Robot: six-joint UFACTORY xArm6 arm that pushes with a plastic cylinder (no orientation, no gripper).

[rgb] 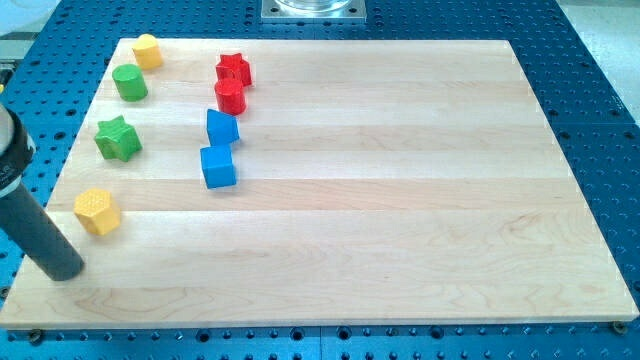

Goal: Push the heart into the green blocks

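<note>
My tip (60, 270) rests on the board near its bottom left corner, just below and left of a yellow block (97, 211) with a flat, many-sided top. A second yellow block (147, 50), rounded and possibly the heart, sits at the top left corner. A green cylinder (129, 82) lies just below it and a green star (118, 138) further down. The tip touches no block.
A red star (233, 69) and a red cylinder (230, 95) sit together at the top, left of centre. Two blue blocks (222, 127) (218, 166) lie right below them. The wooden board (420, 200) lies on a blue perforated table.
</note>
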